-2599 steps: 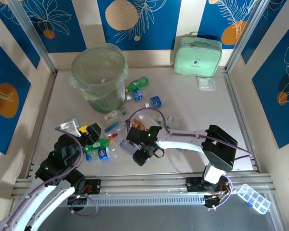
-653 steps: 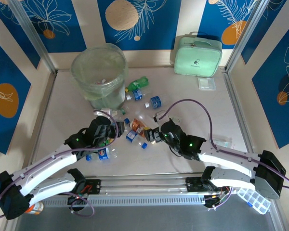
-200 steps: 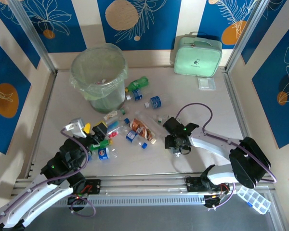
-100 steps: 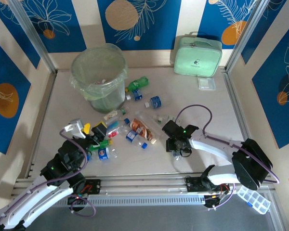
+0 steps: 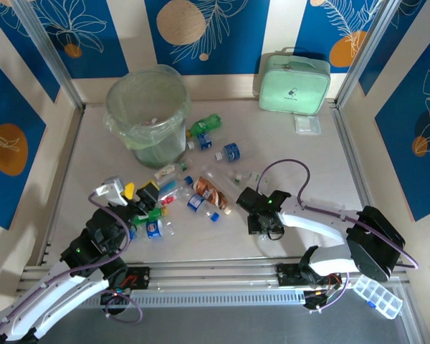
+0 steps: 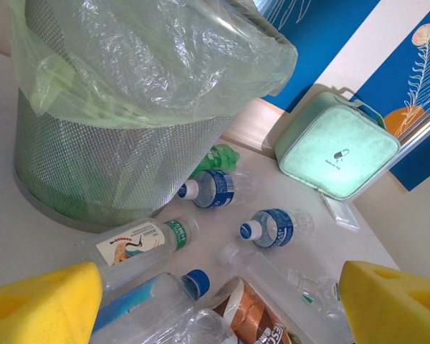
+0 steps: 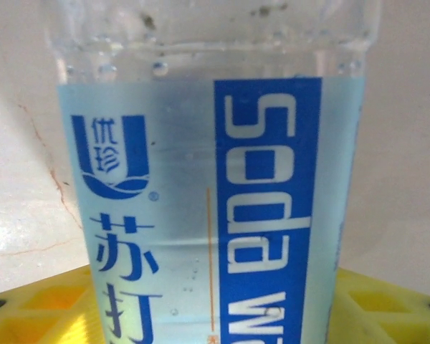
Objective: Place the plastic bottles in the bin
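Since half a second back, the right claw (image 5: 264,223) has slid a touch nearer and leftward on the table (image 5: 312,168); the left arm hasn't budged.

Right wrist view: we have a clear soda water bottle (image 7: 208,193) with a blue and pale-blue label lying between the yellow fingers (image 7: 29,312). One pad shows on each side of it at the bottom edge. The bottle lies on the table and spans the gap between the pads. We can't tell whether the pads press it or just flank it. From above, that claw is down at the table, right of the main pile and well apart from the bin (image 5: 160,147).

Left claw (image 6: 216,307): spread wide, nothing between its yellow fingers. It hangs over the near-left edge of the pile, facing the bin across it. Going outward from it:
- a blue-capped bottle (image 6: 161,295) and a brown-labelled bottle (image 6: 254,324), nearest
- a white-and-green-labelled bottle (image 6: 140,240), on its side just beside the bin's foot
- two blue-labelled bottles (image 6: 213,188), further out
- a green bottle (image 6: 218,158), close to the bin's wall

We see the rest of the plastic bottles (image 5: 231,151) lying loose on the table between the bin and the two claws. A mint green case (image 5: 294,84) stands at the far wall, well apart from the pile.
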